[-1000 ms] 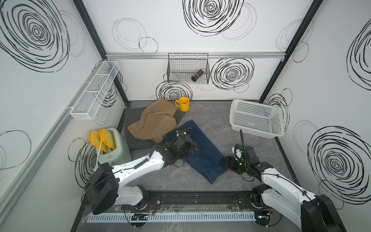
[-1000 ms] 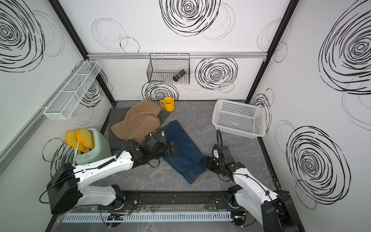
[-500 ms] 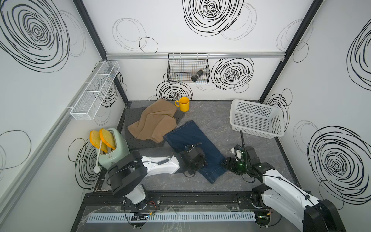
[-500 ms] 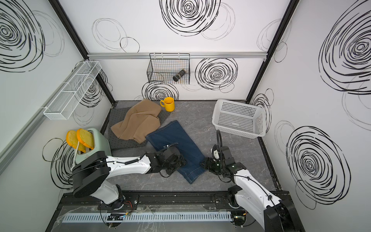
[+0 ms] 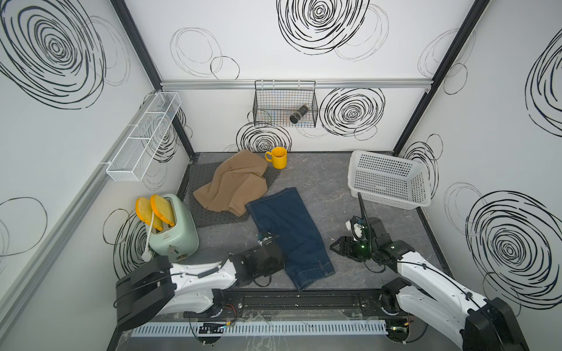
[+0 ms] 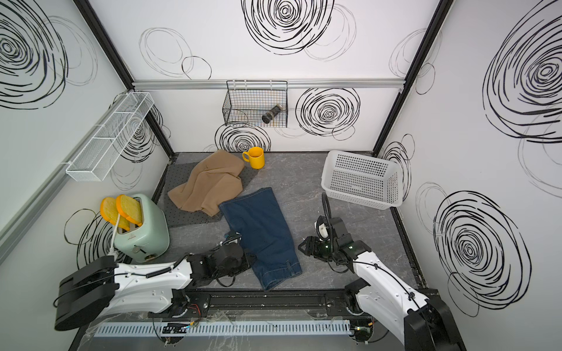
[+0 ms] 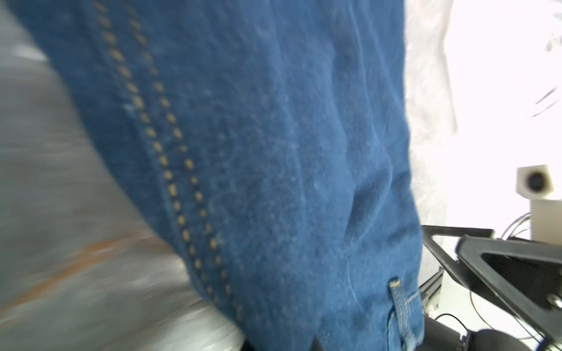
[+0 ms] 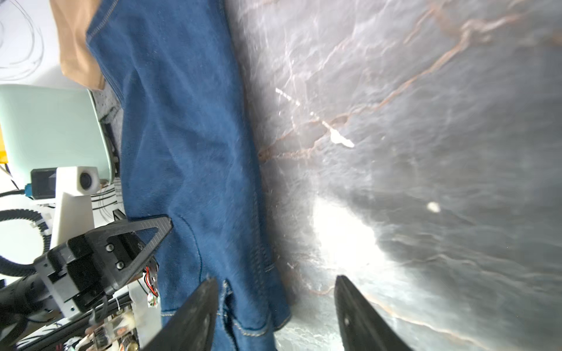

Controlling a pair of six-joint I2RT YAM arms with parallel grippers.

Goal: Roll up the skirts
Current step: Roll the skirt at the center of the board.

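1. We see the denim skirt (image 5: 289, 231) lying flat and unrolled mid-tabletop (image 5: 334, 194). It runs diagonally, w/ its belt-loop end toward the front rail.
2. The tan skirt (image 5: 234, 185) is rumpled behind it, toward the back-left. Its near corner is just beside the denim's far corner (touching or not, we can't tell). It lies on the dark grey dotted skirt (image 5: 209, 217), which is spread flat.
3. The left tool (image 5: 281, 259) is at the denim's left edge, near the front. The left wrist view is blurred and filled w/ denim, so we can't tell if the tool is clenched on the cloth.
4. The right tool (image 5: 336, 246) is low over the tabletop, just right of the denim. It is released, fingers spread, w/ nothing gripped.
5. Also there: a mint toaster (image 5: 173, 231) at left, a yellow mug (image 5: 279, 157) at the back and a white basket (image 5: 386, 182) at back-right.
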